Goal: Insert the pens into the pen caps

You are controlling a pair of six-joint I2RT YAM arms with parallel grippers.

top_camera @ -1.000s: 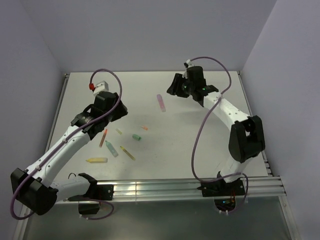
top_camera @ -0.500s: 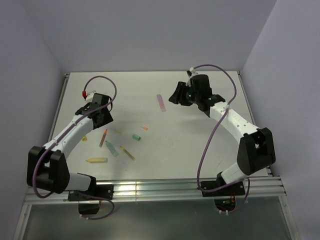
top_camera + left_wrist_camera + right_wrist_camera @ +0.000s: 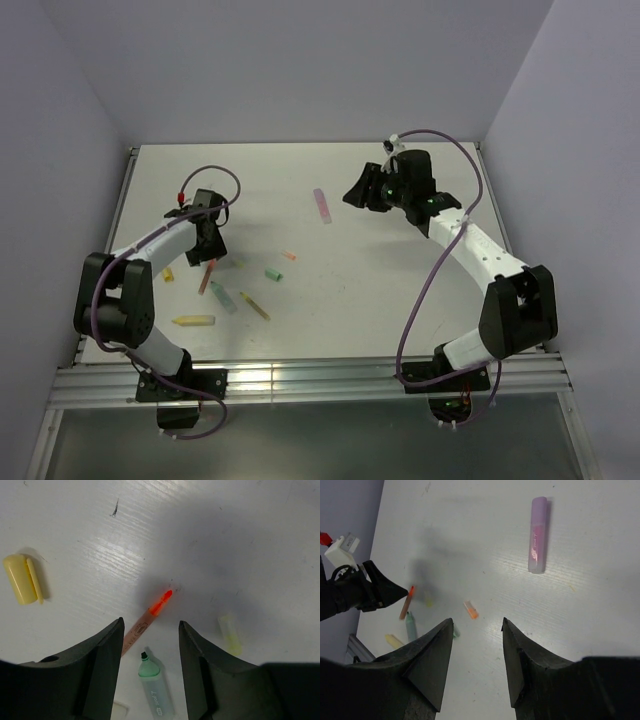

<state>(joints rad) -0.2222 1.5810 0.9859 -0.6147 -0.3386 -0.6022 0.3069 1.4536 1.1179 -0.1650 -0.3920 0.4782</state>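
My left gripper (image 3: 207, 252) (image 3: 150, 636) is open and empty, low over the tip end of the orange-red pen (image 3: 207, 277) (image 3: 146, 620). The mint green pen (image 3: 224, 298) (image 3: 155, 691) lies just beside it, uncapped. A yellow cap (image 3: 168, 273) (image 3: 20, 579) lies to its left and a pale yellow cap (image 3: 238, 263) (image 3: 230, 632) to its right. An orange cap (image 3: 289, 255) (image 3: 471, 610) and a green cap (image 3: 273, 274) lie mid-table. The pink-purple pen (image 3: 321, 205) (image 3: 538, 535) lies apart, far centre. My right gripper (image 3: 357, 190) (image 3: 477, 630) is open and empty, raised to the right of the pink-purple pen.
An olive-yellow pen (image 3: 255, 306) and a yellow pen (image 3: 193, 321) lie nearer the front. The table's metal rail (image 3: 330, 378) runs along the near edge. Grey walls close in the left, back and right sides.
My left arm has folded back and its gripper has moved left and down over the orange-red pen. My right gripper has shifted slightly to the right. The pens and caps lie as before.
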